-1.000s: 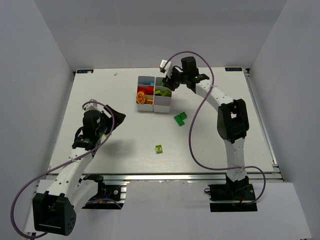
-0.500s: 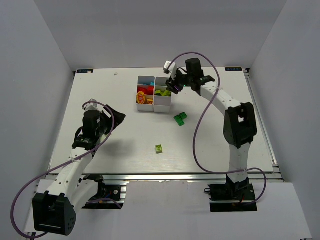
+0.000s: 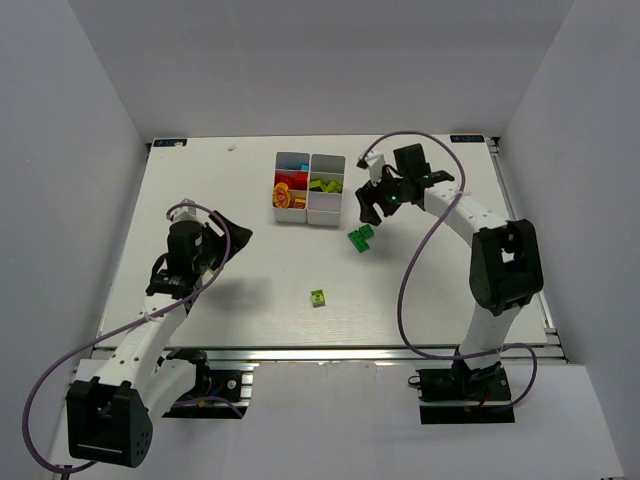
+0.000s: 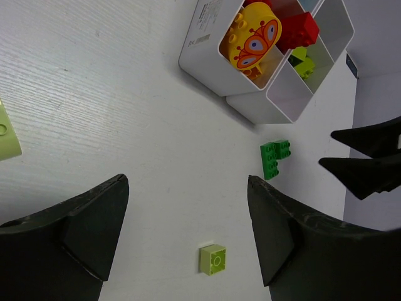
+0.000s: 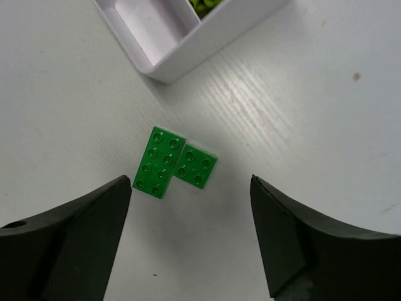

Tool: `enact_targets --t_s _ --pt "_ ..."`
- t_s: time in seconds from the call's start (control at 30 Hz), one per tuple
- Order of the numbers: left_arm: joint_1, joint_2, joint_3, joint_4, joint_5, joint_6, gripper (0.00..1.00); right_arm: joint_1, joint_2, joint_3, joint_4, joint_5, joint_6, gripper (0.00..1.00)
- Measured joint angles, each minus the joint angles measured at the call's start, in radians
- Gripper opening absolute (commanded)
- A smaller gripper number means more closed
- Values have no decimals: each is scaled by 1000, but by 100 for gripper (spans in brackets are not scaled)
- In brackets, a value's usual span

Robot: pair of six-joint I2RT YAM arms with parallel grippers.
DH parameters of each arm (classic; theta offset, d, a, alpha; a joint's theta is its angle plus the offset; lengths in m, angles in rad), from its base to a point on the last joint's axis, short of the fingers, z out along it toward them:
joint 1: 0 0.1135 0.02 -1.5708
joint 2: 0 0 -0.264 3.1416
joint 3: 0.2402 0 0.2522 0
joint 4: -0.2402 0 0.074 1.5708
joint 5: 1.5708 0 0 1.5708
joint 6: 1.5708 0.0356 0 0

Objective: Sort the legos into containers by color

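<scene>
Right end effector (image 5: 191,185), jaws apart and empty, above two touching dark green bricks (image 5: 160,162): probably light, rigid, slick; suggest pinching the 9 o'clock one across its long sides.

2 arms, same build. L arm (image 3: 140,335) & R arm (image 3: 450,203): white links, black joint housings, black bases (image 3: 100,428). A purple cable (image 3: 400,290) runs in loose loops along each arm. Fingers (image 4: 75,232) are matte black, wedge-shaped, broad at root, narrowing twd tip. Small round hole near root of one finger in both wrist views.
</scene>
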Motion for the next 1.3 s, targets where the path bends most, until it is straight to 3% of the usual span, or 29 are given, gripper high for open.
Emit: enact_targets --t_s 0.1,0.43,1.07,1.3 --pt "0 0 0 0 0 0 86 2 61 0 -10 20 40 84" --pt "0 -32 -4 -2 -3 -2 86 7 207 48 -15 80 79 64" --pt "0 -41 -12 -8 -7 -3 86 32 222 48 -8 91 81 61" --pt "0 -41 -15 -12 -7 -4 86 32 222 45 -6 108 77 53"
